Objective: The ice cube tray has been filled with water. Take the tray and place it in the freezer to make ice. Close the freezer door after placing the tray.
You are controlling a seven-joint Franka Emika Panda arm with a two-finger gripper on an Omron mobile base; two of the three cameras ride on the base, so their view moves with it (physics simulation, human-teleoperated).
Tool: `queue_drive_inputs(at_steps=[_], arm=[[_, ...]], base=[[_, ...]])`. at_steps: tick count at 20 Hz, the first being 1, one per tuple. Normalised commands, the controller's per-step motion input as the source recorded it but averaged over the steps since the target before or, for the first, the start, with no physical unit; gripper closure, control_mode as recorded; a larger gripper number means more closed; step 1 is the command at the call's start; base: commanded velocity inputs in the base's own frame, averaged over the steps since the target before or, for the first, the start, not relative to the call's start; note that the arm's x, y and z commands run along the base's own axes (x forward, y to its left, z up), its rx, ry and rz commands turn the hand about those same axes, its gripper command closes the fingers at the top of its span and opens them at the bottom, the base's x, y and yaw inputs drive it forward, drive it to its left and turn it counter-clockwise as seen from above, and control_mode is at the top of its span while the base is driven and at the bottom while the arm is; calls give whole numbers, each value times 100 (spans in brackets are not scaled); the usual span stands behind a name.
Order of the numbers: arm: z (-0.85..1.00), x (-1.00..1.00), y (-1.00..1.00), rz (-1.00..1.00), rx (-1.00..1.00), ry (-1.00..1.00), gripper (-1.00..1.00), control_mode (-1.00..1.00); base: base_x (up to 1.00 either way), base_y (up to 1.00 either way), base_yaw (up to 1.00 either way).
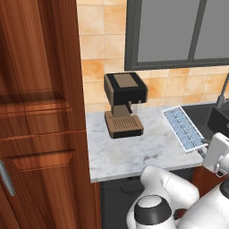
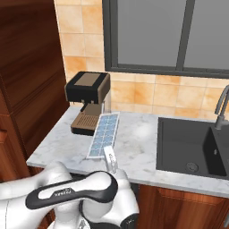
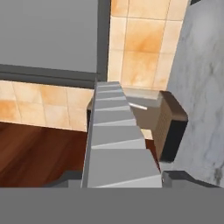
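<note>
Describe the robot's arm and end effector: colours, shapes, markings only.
The arm is glossy white with rounded, bulbous links. One link carries a long dark band with small pale lettering, too small to read. A joint cap is dark with a grey ring. The end effector has a boxy white body and two small dark fingertips.

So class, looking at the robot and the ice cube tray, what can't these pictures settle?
- Claw grip: hand view, tray hides the fingertips.
- Ice cube tray lifted or resting: its near end hidden by the hand in both base views.
- Faucet: cut off by the right edge.
</note>
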Motion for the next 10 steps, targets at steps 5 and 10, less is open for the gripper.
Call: queue_drive_inputs(at_steps=[5,10], arm=[[60,0,43,0,1,5,100,-100],[64,0,42,0,5,11,100,-100]], base=[[0,0,0],[0,0,0]])
